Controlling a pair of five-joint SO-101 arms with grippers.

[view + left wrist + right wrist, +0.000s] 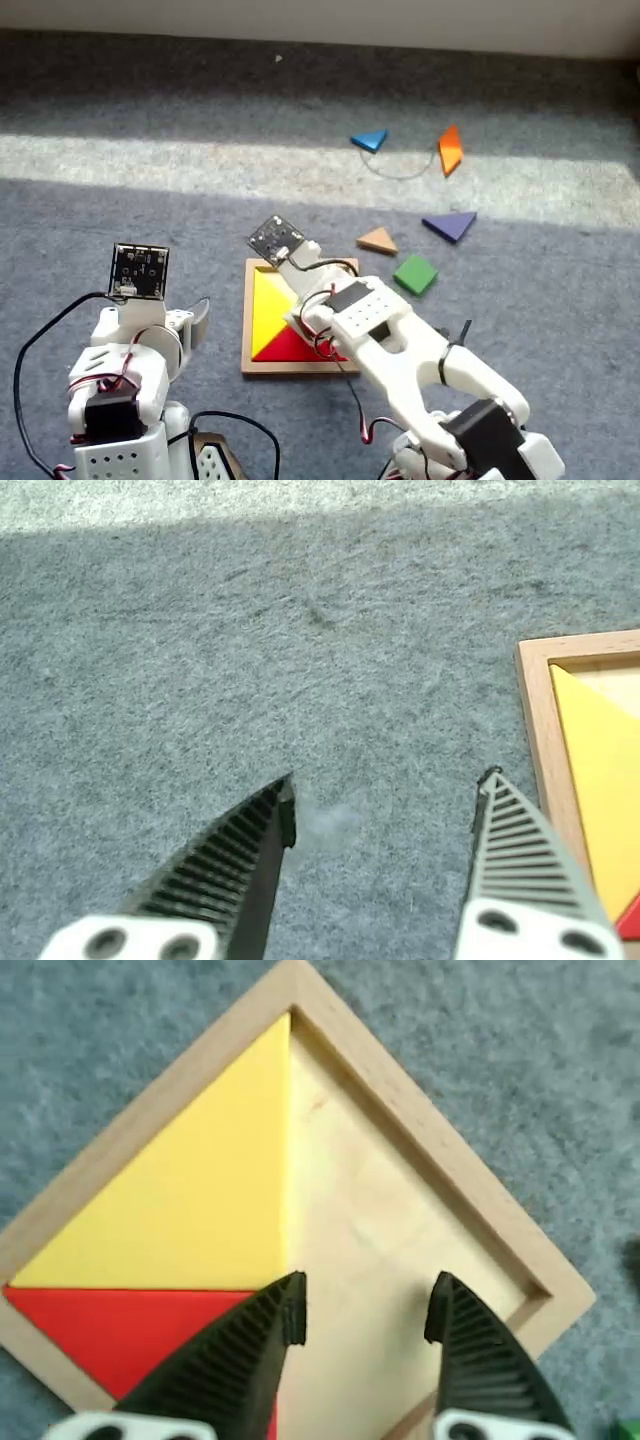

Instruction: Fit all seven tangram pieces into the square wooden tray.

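Right pincer point(365, 1310) hangs spread and empty over the tray point(430, 1135). Loose tan triangle point(378, 240) lies just beyond, nearer this arm.

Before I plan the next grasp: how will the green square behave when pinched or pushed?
The green square looks stiff and flat, so it probably won't flex or roll. On the fuzzy carpet it likely drags rather than slides.

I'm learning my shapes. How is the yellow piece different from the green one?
The yellow piece is a big triangle; the green piece is a small square. The yellow piece already lies in the wooden tray, while the green piece sits outside on the grey carpet. Both are flat tangram pieces.
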